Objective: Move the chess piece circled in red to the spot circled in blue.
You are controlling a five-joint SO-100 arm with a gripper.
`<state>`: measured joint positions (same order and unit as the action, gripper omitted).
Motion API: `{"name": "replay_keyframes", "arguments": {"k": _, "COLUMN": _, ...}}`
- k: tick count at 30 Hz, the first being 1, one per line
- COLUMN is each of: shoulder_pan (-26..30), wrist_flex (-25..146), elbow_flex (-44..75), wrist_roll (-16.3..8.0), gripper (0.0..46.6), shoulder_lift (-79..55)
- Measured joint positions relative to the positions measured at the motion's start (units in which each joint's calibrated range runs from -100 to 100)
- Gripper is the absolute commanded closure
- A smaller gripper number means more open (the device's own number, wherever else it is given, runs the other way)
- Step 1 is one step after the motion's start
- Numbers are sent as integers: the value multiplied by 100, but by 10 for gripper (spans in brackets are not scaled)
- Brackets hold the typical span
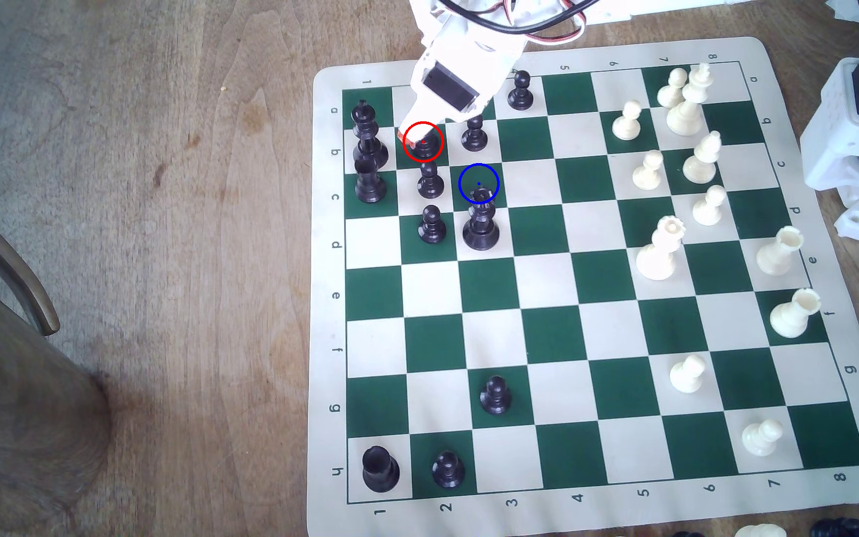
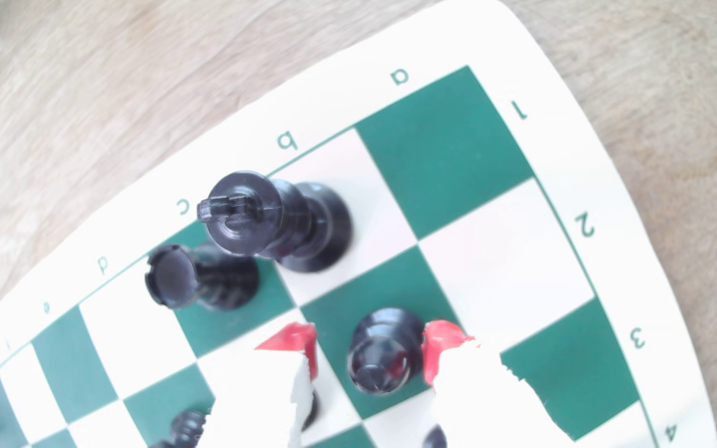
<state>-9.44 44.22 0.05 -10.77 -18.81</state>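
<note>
The claw (image 2: 369,344) is white with red-tipped fingers (image 2: 438,344). Between them stands the black pawn (image 2: 385,351) on a dark green square. The chessboard (image 1: 592,521) around it is checkered dark green and cream, with a cream border. Near the claw, the blue-ringed square (image 1: 469,173) is dark green. The desk (image 1: 159,206) is light brown woodgrain.

Home-like hobby setting, roll-up chessboard mat (image 1: 572,51) on a worn wooden table (image 1: 159,206), a chair leg (image 1: 14,279) beside it

Soft daylight, faint shadows, wrist view perhaps slightly blurred, edges warped
</note>
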Motion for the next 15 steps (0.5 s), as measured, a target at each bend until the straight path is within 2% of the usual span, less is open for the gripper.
{"name": "replay_keyframes", "arguments": {"k": 8, "shoulder_pan": 0, "wrist_flex": 32, "elbow_flex": -9, "wrist_roll": 0, "gripper": 354, "shoulder_lift": 0}}
{"name": "replay_keyframes", "arguments": {"k": 15, "shoulder_pan": 0, "wrist_flex": 32, "elbow_flex": -72, "wrist_roll": 5, "gripper": 395, "shoulder_lift": 0}}
